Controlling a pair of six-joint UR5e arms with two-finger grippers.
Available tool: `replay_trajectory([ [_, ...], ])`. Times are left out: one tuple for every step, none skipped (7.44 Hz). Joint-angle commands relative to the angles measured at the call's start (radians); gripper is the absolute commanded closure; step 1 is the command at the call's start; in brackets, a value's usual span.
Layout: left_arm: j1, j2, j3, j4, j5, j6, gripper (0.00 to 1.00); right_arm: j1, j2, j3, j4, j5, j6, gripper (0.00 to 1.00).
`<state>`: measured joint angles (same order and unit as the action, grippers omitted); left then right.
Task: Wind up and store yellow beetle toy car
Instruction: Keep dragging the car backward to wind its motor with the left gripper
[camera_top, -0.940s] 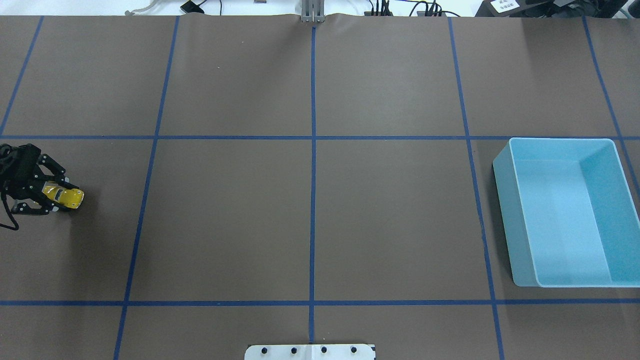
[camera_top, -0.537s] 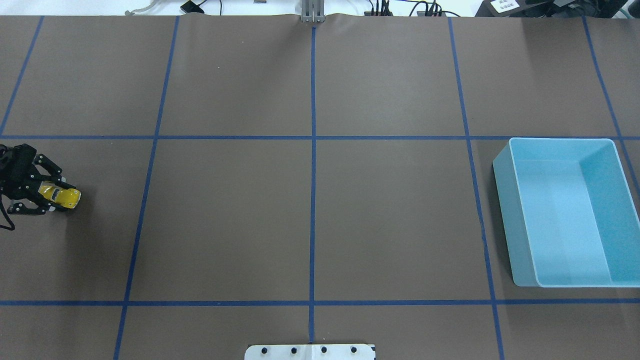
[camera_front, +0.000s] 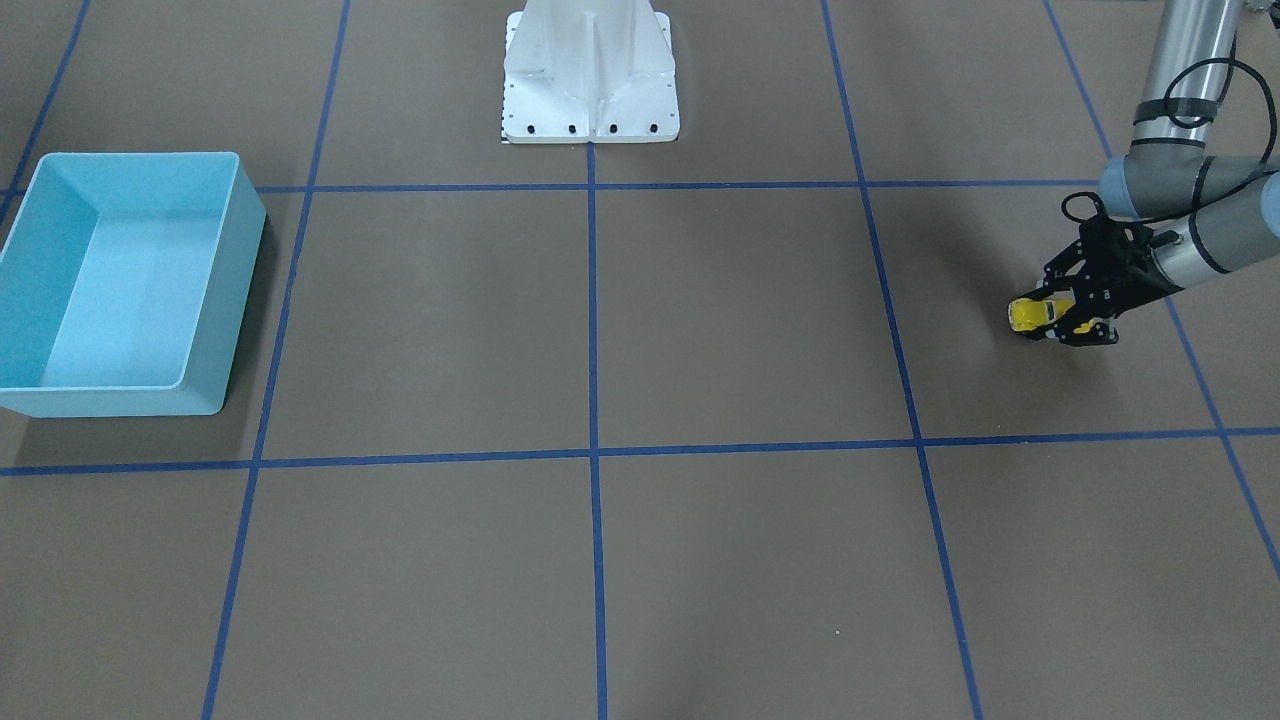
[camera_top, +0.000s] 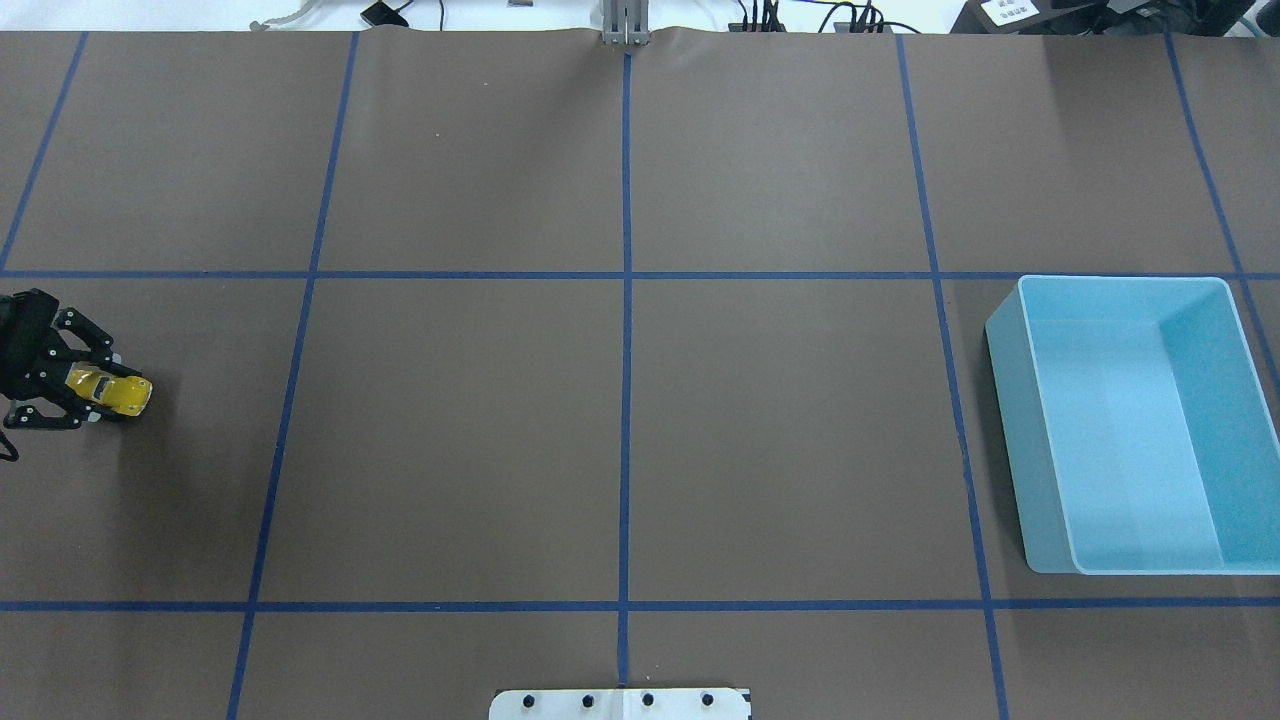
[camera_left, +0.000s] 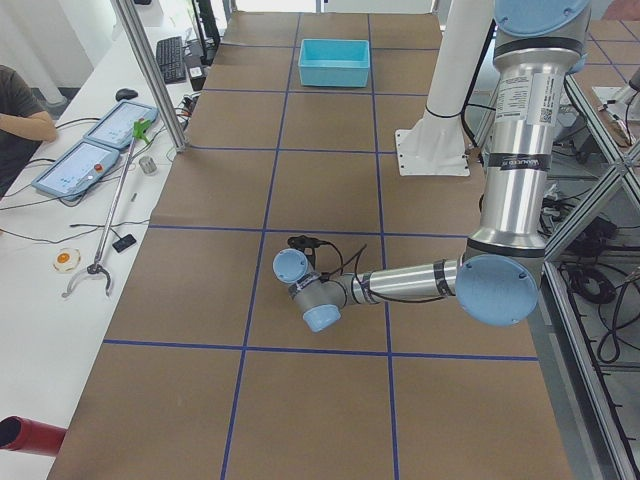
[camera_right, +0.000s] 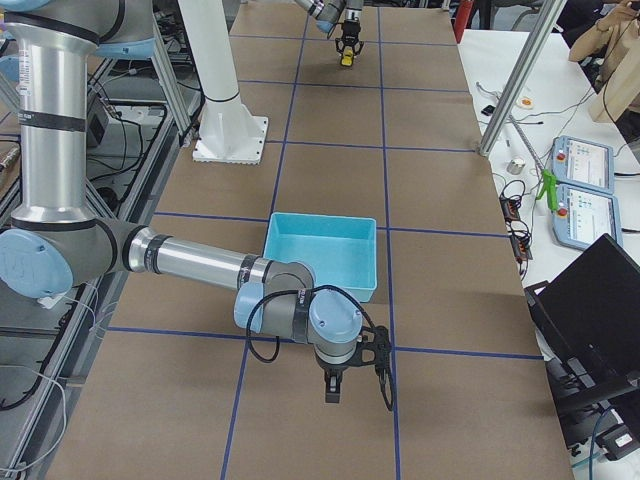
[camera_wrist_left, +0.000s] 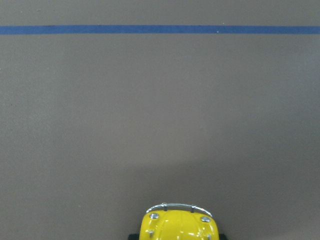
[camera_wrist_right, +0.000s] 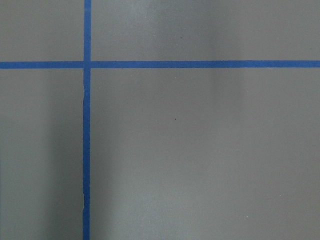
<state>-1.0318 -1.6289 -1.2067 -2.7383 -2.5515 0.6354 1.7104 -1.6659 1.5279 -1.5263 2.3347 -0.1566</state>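
Note:
The yellow beetle toy car (camera_top: 118, 393) sits low on the brown mat at the far left of the overhead view. My left gripper (camera_top: 100, 391) is shut on it, one black finger on each side, with the car's rounded end poking out toward the table's middle. The car also shows in the front-facing view (camera_front: 1027, 314), in the left wrist view (camera_wrist_left: 179, 226) and, far off, in the exterior right view (camera_right: 346, 60). My right gripper (camera_right: 333, 388) shows only in the exterior right view, pointing down beside the light-blue bin (camera_top: 1120, 284). I cannot tell whether it is open or shut.
The light-blue bin (camera_front: 130, 159) stands empty at the robot's right end of the table, far from the car. The robot's white base plate (camera_front: 590, 128) is at the near middle edge. Blue tape lines (camera_top: 626, 400) divide the brown mat.
My left gripper has slid a little further toward the table's left edge, taking the yellow car with it. The bin has not moved.

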Motion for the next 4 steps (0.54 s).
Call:
replay_trajectory([
  [-0.008,0.0,0.013,-0.004,-0.007,0.006,1.0,0.0,0.0,0.0,0.0,0.0,0.0,0.0],
  [-0.013,0.0,0.015,-0.004,-0.007,0.007,1.0,0.0,0.0,0.0,0.0,0.0,0.0,0.0],
  [-0.019,0.0,0.022,-0.004,-0.009,0.013,1.0,0.0,0.0,0.0,0.0,0.0,0.0,0.0],
  [-0.027,-0.002,0.035,-0.014,-0.025,0.014,1.0,0.0,0.0,0.0,0.0,0.0,0.0,0.0],
])
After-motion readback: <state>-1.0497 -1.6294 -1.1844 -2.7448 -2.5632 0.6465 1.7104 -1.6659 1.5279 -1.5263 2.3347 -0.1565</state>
